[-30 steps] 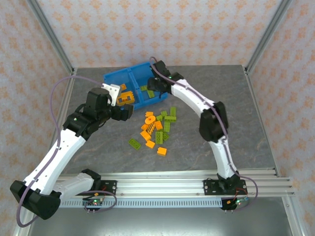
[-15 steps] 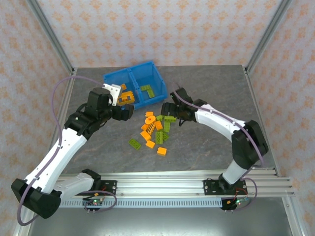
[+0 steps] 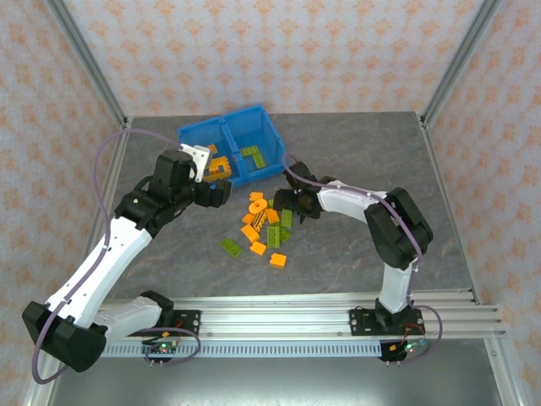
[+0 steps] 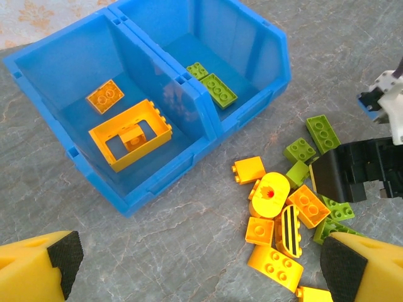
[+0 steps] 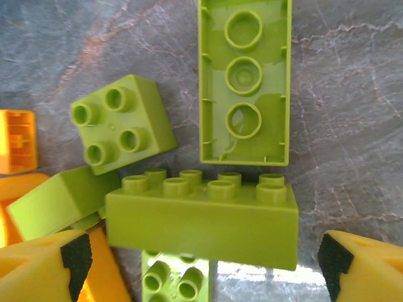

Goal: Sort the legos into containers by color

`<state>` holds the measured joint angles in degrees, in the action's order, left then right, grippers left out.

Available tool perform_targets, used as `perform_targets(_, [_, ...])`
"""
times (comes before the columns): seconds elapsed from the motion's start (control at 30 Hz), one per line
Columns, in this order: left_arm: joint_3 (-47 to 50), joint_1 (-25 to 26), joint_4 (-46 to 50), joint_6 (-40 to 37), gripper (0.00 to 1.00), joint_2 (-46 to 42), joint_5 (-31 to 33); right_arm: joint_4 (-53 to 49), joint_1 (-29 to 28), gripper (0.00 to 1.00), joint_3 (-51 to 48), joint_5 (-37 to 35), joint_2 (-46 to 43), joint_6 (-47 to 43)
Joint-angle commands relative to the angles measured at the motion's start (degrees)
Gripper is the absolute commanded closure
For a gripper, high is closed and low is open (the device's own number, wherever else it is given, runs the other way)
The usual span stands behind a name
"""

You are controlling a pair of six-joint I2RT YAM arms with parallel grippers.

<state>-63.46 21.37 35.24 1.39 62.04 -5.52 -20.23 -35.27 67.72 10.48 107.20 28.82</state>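
Grippers both spread wide, nothing held in either.
Right gripper (image 5: 204, 258) is down over the pile, pads (image 5: 75, 255) apart on either side of a long green brick (image 5: 201, 217), a gap showing each side. Just beyond it lie a square green brick (image 5: 123, 123) and a flipped green brick (image 5: 244, 82), underside up. Left gripper (image 4: 195, 258) hangs empty near the blue bin (image 4: 201, 119). Orange frame (image 4: 129, 135) and an orange brick (image 4: 105, 95) sit in one compartment, two green bricks (image 4: 217, 88) in the other. Loose legos (image 4: 272, 195) lie on the table (image 4: 157, 239) beside the bin.

The right hand (image 3: 286, 207) hangs over the crowded lego pile (image 3: 260, 224); the blue bin stands just behind that pile.
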Motion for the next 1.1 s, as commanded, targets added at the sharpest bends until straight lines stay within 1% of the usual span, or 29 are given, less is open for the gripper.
perform_targets(0.0, [0.17, -0.28, -0.65, -0.95, 0.0, 0.18, 0.66, 1.39, -0.21, 0.14, 1.77, -1.73, 1.41, -0.36])
perform_targets(0.3, [0.18, -0.27, -0.54, -1.04, 0.0, 0.4, 1.12, -1.47, -0.15, 0.41, 2.79, -5.27, 2.38, -4.32])
perform_targets(0.33, [0.11, -0.26, -0.45, -1.03, 0.0, 0.49, 1.1, -1.7, -0.16, 0.43, 2.85, -5.7, 2.16, -4.68])
perform_targets(0.43, [0.09, -0.27, -0.45, -1.07, 0.0, 0.47, 1.11, -2.47, -0.16, 0.46, 2.7, -7.07, 0.63, -5.08])
perform_targets(0.63, [0.14, -0.28, -0.57, -1.04, 0.0, 0.45, 0.99, -4.14, -0.17, 0.45, 2.39, -9.84, -5.42, -5.65])
perform_targets(0.8, [0.08, -0.28, -0.81, -0.95, 0.0, 0.16, 0.85, -4.19, -0.27, 0.45, 4.35, -8.43, -9.6, -7.37])
perform_targets(0.87, [0.09, -0.27, -0.85, -0.96, 0.0, 0.02, 0.77, -4.77, -0.24, 0.44, 6.52, -8.43, -9.27, -8.04])
perform_targets(0.97, [0.18, -0.27, -0.69, -0.96, 0.0, -0.2, 0.84, -5.53, -0.15, 0.36, 9.92, -9.44, -6.9, -8.83])
perform_targets(1.07, [0.18, -0.27, -0.6, -1.03, 0.0, -0.47, 1.34, -5.09, -0.16, 0.33, 13.49, -6.51, -3.14, -8.63])
